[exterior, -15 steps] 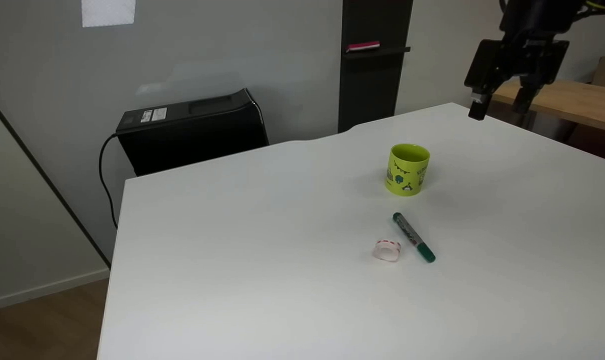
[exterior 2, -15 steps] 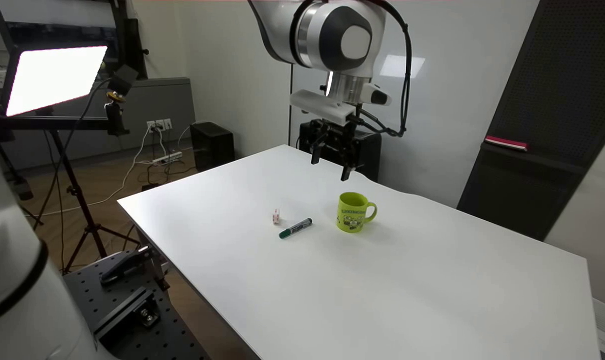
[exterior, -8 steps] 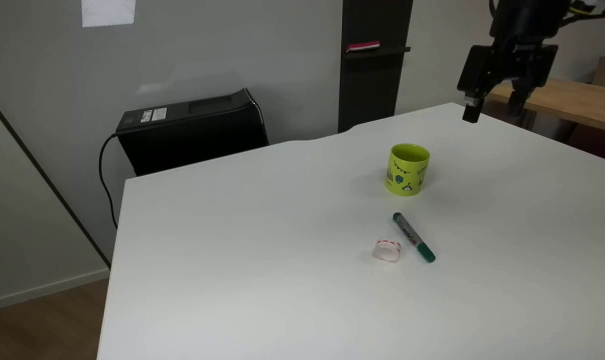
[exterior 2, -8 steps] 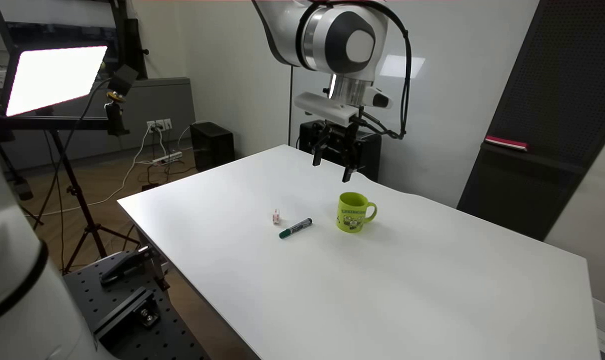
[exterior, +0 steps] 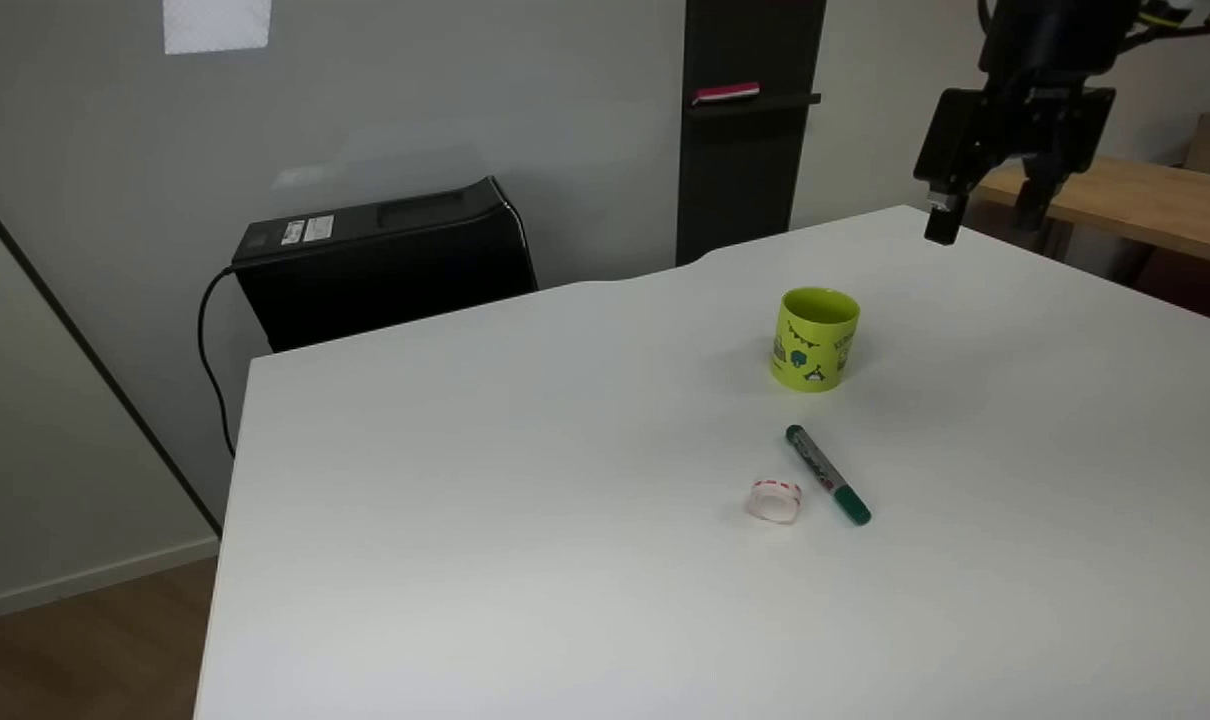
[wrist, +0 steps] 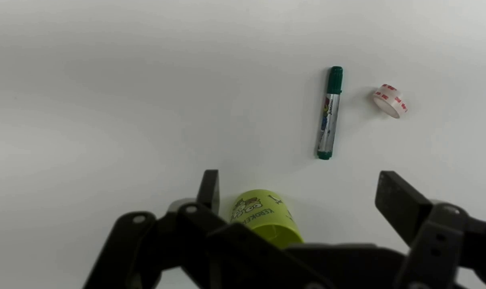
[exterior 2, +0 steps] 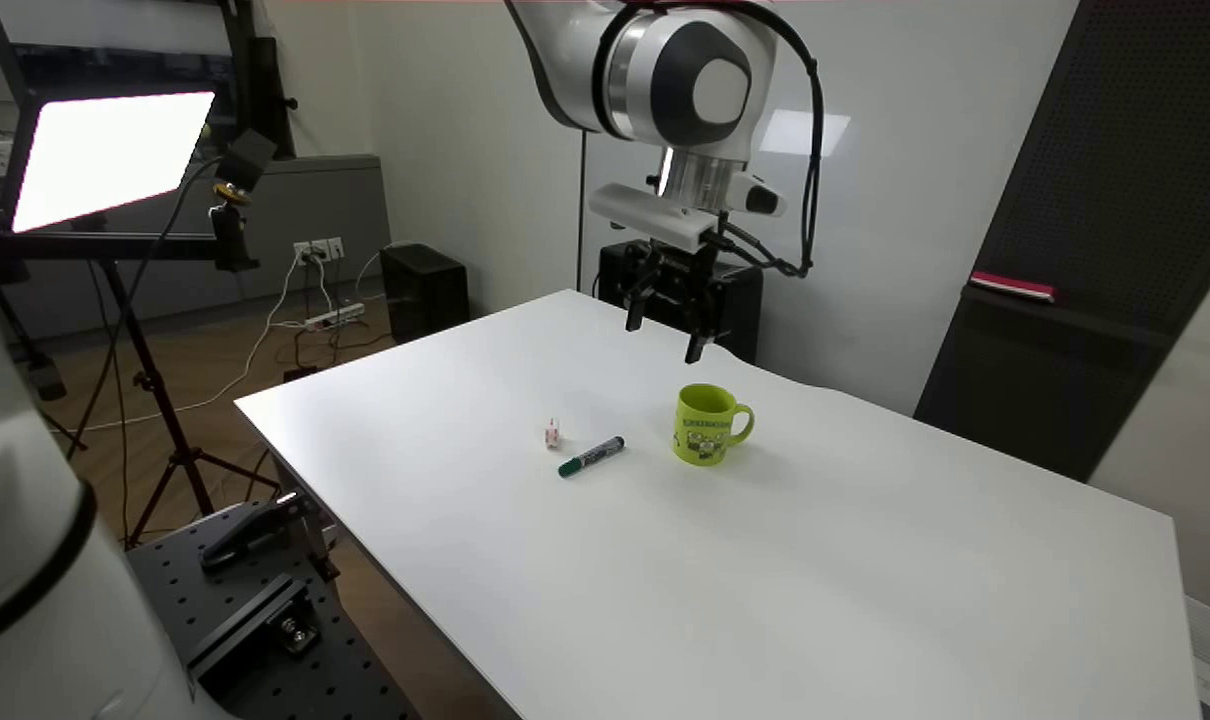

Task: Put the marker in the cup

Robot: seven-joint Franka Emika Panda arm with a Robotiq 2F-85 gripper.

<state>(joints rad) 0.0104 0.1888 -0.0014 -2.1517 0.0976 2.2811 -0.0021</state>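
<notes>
The dark green marker with a silver-grey barrel lies flat on the white table in both exterior views (exterior: 826,473) (exterior 2: 592,456) and in the wrist view (wrist: 329,116). The lime-green cup stands upright near it in both exterior views (exterior: 811,348) (exterior 2: 700,432); its handle shows in only one of them. In the wrist view the cup (wrist: 263,208) is partly hidden behind the gripper. My gripper (exterior: 986,222) (exterior 2: 664,338) (wrist: 299,178) is open and empty, high above the table. In the wrist view, the marker lies beyond the fingertips.
A small pale tape ring with red print (exterior: 780,513) (exterior 2: 552,434) (wrist: 395,96) lies close beside the marker without touching it. The white table (exterior: 445,560) has a wavy edge near the wall. A black box-shaped appliance (exterior: 385,270) stands beyond that edge.
My gripper moved slightly, down and to the left in an exterior view, between one second and half a second ago. It has hardly moved since. The marker, cup and tape ring have not moved.
</notes>
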